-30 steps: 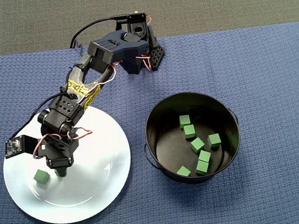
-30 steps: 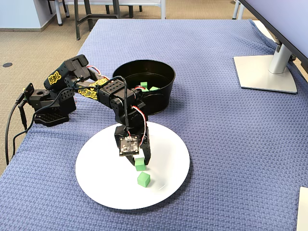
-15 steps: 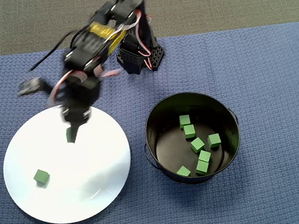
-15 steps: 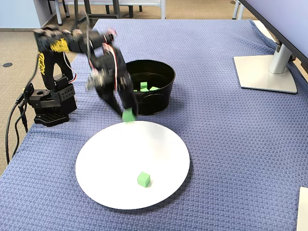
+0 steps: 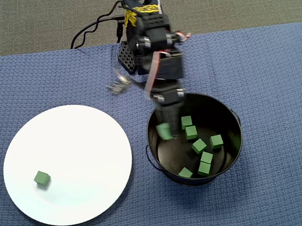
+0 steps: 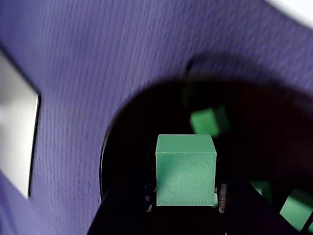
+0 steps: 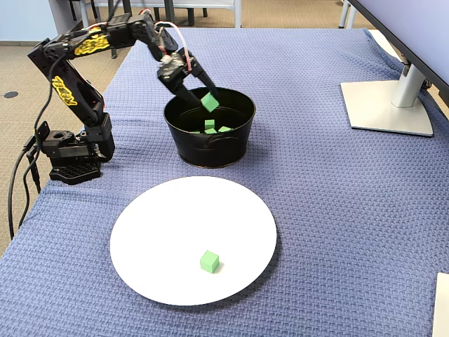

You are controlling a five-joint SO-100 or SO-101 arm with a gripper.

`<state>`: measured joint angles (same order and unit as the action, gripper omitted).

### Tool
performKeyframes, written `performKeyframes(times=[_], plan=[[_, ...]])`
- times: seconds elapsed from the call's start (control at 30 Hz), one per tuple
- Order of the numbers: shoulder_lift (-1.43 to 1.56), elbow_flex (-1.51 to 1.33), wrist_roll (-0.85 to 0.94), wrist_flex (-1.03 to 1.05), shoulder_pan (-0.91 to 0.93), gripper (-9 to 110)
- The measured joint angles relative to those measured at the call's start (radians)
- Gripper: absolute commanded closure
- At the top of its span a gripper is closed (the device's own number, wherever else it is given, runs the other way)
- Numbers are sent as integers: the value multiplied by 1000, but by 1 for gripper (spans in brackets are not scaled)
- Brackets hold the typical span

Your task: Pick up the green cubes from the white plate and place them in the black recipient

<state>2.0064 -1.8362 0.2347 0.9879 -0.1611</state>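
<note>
One green cube (image 7: 209, 261) sits alone on the white plate (image 7: 168, 225) nearest the fixed camera, toward the plate's near edge in that view; in the overhead view the same cube (image 5: 41, 177) lies on the left part of the plate (image 5: 83, 151), well apart from everything else. Plate rests flat on a blue woven cloth (image 7: 337, 210). Beyond the plate stands the black recipient (image 7: 184, 133), a glossy bucket; overhead view places it (image 5: 235, 160) just right of the plate, near but not touching. Seven cubes lie loose on its floor (image 5: 206, 157), scattered mostly across the middle and right half. Above the bucket's opening, the gripper (image 7: 208, 103) is clamped on another cube (image 7: 210, 102), held just over the rim level on the arm's side; overhead view shows this held cube (image 5: 164, 131) at the left inner side of the bucket. Wrist view confirms the grip: the cube (image 6: 186, 170) fills the centre, pinched on both sides between the dark jaws, with the bucket interior and blurred loose cubes (image 6: 208, 121) behind it. About level with the bucket in the fixed view, the arm base (image 7: 70, 151) stands on the cloth at left; a monitor stand (image 7: 389, 105) sits at right.
</note>
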Motion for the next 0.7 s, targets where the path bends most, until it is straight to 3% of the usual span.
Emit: performKeyframes(times=[0.13, 0.3, 0.53, 0.7], plan=[[-18, -2, -12, 0, -115, 60], [-17, 64, 74, 118, -58, 74], [-132, 170, 256, 58, 407, 101], [-387, 313, 229, -31, 715, 101]])
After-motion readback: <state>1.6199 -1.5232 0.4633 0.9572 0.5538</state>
